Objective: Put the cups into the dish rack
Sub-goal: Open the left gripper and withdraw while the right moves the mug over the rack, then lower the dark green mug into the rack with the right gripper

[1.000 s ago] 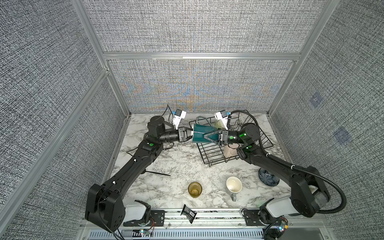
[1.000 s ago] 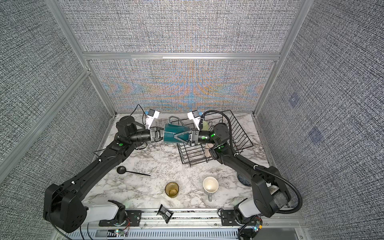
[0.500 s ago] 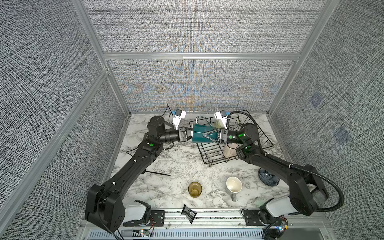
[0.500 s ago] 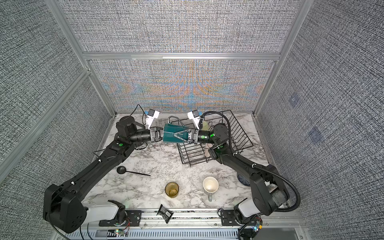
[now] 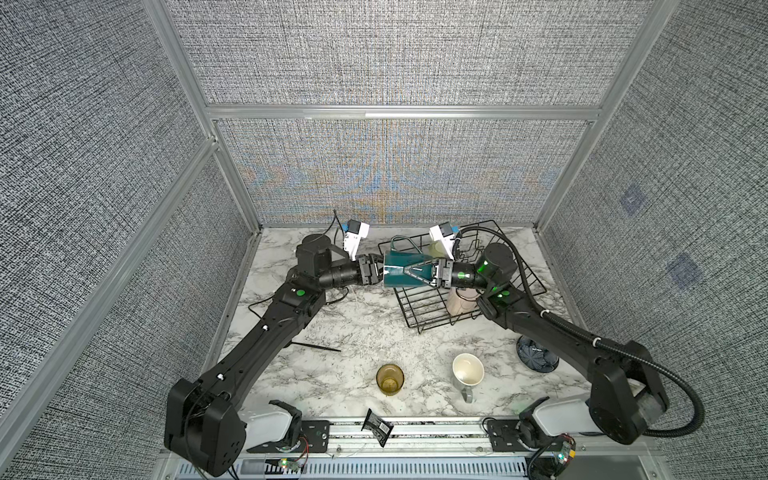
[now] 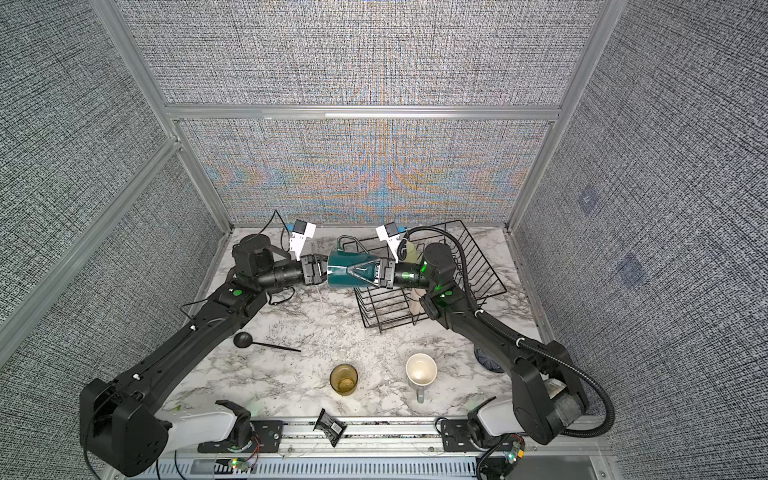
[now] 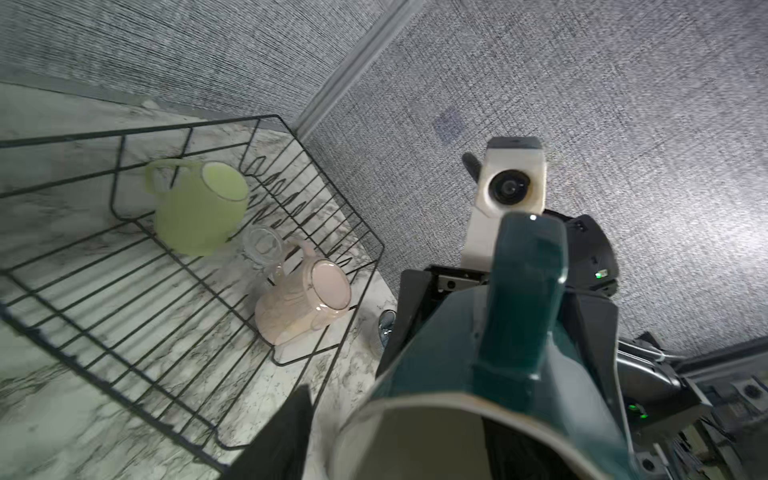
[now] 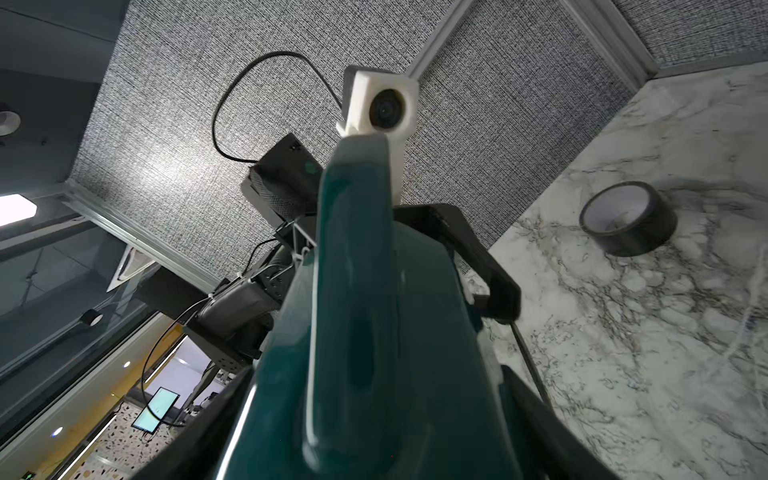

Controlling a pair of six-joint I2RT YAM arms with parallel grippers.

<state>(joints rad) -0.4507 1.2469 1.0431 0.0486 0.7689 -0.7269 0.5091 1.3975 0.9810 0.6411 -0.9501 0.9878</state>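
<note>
You have bright, even light from overhead in both top views. The white marble tabletop shows only faint, soft shadows under the black wire dish rack. The far woven grey wall panel shimmers with rainbow moiré, and the aluminium frame posts bow outward toward the picture edges. In the left wrist view the glossy teal ceramic mug sits too close to the lens and reads soft; the rack behind it is slightly smeared. In the right wrist view the mug carries streaky highlights, and a ceiling lamp blows out to plain white.
</note>
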